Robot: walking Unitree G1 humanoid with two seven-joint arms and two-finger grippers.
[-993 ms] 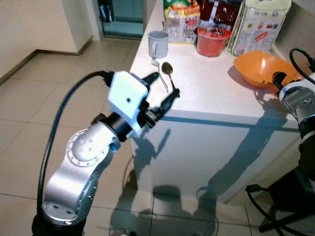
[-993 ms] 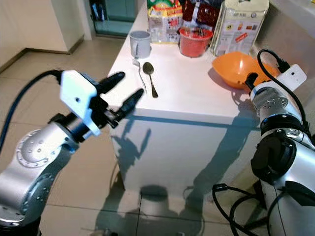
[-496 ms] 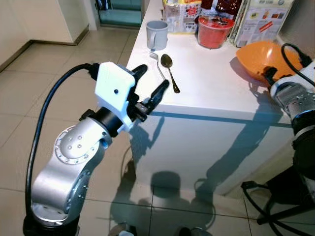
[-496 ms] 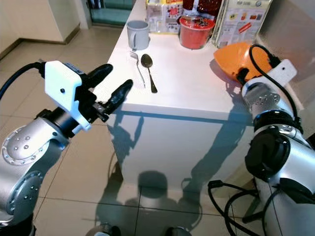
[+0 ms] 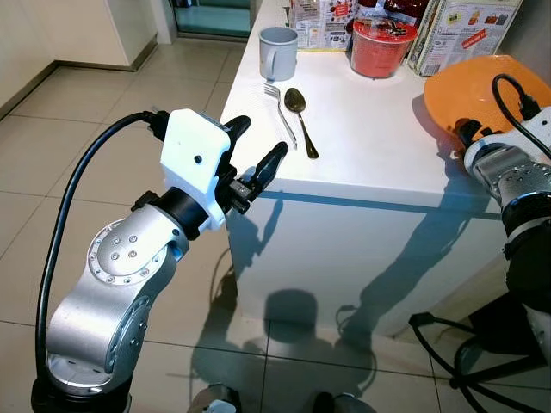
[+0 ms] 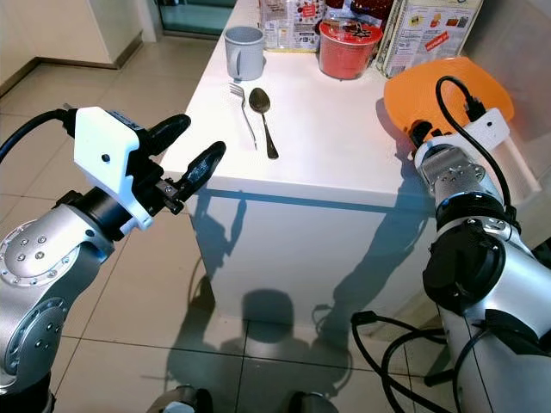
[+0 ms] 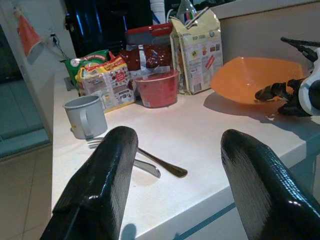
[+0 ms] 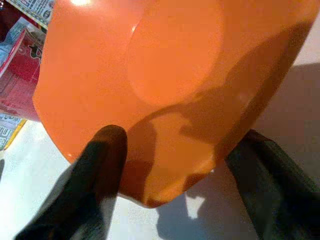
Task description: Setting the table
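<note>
On the white table [image 5: 370, 146] a fork [image 5: 282, 112] and a spoon [image 5: 300, 116] lie side by side. A grey mug [image 5: 278, 52] stands behind them. An orange bowl [image 5: 482, 82] sits tilted at the table's right edge. My left gripper [image 5: 260, 139] hangs open and empty in the air just off the table's front left corner, pointing at the cutlery. My right gripper [image 8: 181, 135] is open at the bowl [image 8: 150, 75]. Its two fingers [image 8: 100, 185] stand wide apart on either side of the bowl's near edge.
A red lidded tub [image 5: 379, 47] and several food packets [image 7: 102, 80] line the back of the table. The floor is tiled [image 5: 86, 129], with open room to the left. A black cable [image 5: 439, 331] lies on the floor at the lower right.
The camera has shifted, so the table sits higher in view. My left gripper has drawn back a little from the table corner, still open. The right gripper stays at the bowl.
</note>
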